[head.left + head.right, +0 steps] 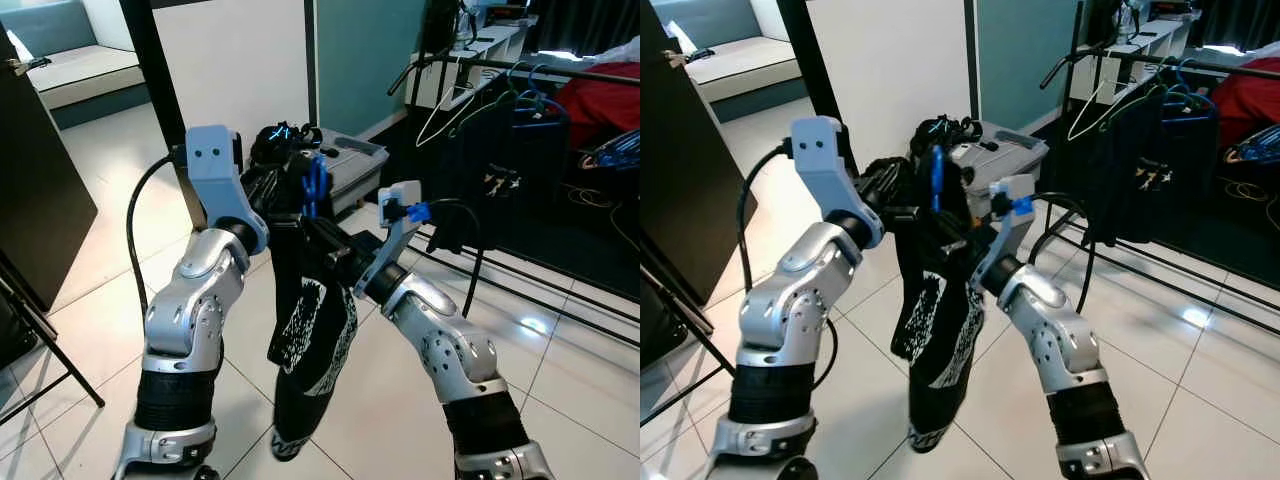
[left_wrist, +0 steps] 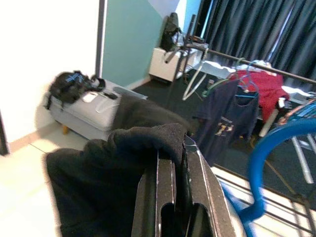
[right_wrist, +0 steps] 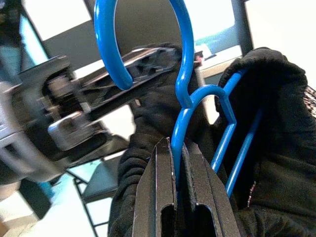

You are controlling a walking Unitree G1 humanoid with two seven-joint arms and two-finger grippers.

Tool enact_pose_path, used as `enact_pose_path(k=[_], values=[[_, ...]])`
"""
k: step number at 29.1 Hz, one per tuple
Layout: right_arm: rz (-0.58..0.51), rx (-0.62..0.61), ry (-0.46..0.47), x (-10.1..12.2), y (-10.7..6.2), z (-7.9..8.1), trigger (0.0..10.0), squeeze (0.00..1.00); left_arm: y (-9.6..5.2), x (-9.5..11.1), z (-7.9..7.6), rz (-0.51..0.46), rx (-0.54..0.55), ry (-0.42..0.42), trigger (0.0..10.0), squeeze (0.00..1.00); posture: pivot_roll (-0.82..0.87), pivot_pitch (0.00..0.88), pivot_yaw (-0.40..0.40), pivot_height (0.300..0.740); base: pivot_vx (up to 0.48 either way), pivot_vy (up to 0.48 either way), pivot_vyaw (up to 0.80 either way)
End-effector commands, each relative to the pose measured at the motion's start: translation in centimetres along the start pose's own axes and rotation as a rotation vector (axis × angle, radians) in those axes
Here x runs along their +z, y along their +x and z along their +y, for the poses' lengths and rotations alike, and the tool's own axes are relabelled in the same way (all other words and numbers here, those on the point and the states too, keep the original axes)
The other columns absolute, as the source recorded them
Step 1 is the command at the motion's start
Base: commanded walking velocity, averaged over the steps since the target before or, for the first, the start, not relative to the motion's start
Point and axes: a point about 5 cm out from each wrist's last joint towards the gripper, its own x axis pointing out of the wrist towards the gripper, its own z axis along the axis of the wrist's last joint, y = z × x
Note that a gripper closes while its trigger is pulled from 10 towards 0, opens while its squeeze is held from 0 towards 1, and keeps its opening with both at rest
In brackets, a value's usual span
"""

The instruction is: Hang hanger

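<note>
Two hands raised mid-room over bare tiled floor (image 1: 80,180): right hand (image 3: 180,163) pinched shut on the blue hanger (image 3: 185,106) wire, left hand (image 2: 177,160) clamped on its black garment (image 1: 310,340), well short of the clothes rail (image 1: 560,68) at right.

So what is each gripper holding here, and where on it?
Right gripper: blue hanger, by the wire below its hook. Left gripper: black garment, by its top fold.
</note>
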Motion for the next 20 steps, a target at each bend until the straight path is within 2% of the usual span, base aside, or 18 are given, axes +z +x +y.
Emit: enact_pose_path(k=[1,3,5,6,7,8,9,10,13,16,19,20], values=[[0.005,0.040,-0.007,0.0,0.2,0.7,10.0,0.00,0.1,0.9,-0.2,-0.029,0.000,-0.006,10.0,0.00,-0.03,0.000,0.038,0.740,0.000,0.000,0.00],[0.005,0.040,-0.007,0.0,0.2,0.7,10.0,0.00,0.1,0.9,-0.2,-0.029,0.000,-0.006,10.0,0.00,-0.03,0.000,0.038,0.740,0.000,0.000,0.00],[0.005,0.014,-0.012,0.0,0.1,0.3,10.0,0.00,-0.3,-0.4,-0.2,0.030,-0.031,0.042,10.0,0.00,-0.03,0.000,0.043,0.740,0.000,0.000,0.00],[0.005,0.014,-0.012,0.0,0.1,0.3,10.0,0.00,-0.3,-0.4,-0.2,0.030,-0.031,0.042,10.0,0.00,-0.03,0.000,0.043,0.740,0.000,0.000,0.00],[0.010,-0.008,-0.019,0.1,-0.1,-0.1,10.0,0.00,-0.7,-0.9,0.3,0.050,-0.026,0.078,10.0,0.07,-0.03,0.000,0.044,0.740,0.000,0.000,0.00],[0.010,-0.008,-0.019,0.1,-0.1,-0.1,10.0,0.00,-0.7,-0.9,0.3,0.050,-0.026,0.078,10.0,0.07,-0.03,0.000,0.044,0.740,0.000,0.000,0.00],[0.012,-0.016,-0.021,0.1,-0.2,-0.2,10.0,0.00,-0.9,-1.0,0.5,0.054,-0.024,0.089,10.0,0.64,-0.03,0.000,0.044,0.740,0.000,0.000,0.00],[0.013,-0.023,-0.024,0.2,-0.3,-0.4,10.0,0.00,-1.1,-1.2,0.8,0.063,-0.027,0.105,10.0,1.00,-0.03,0.000,0.044,0.740,0.000,0.000,0.00],[0.016,-0.037,-0.027,0.2,-0.6,-0.7,10.0,0.00,-1.6,-1.5,1.4,0.092,-0.032,0.161,10.0,1.00,-0.03,0.000,0.043,0.740,0.000,0.000,0.00],[0.017,-0.038,-0.026,0.3,-0.8,-0.9,10.0,0.00,-2.3,-2.1,3.1,0.152,-0.012,0.227,10.0,1.00,-0.03,0.000,0.041,0.740,0.000,0.000,0.00],[0.018,-0.038,-0.025,0.3,-0.8,-0.9,10.0,0.00,-2.6,-2.4,3.5,0.177,-0.016,0.245,10.0,1.00,-0.03,0.000,0.040,0.740,0.000,0.000,0.00],[0.019,-0.037,-0.025,0.3,-0.9,-0.9,10.0,0.00,-2.9,-2.5,4.1,0.202,-0.022,0.285,10.0,1.00,-0.02,0.000,0.039,0.740,0.000,0.000,0.00]])
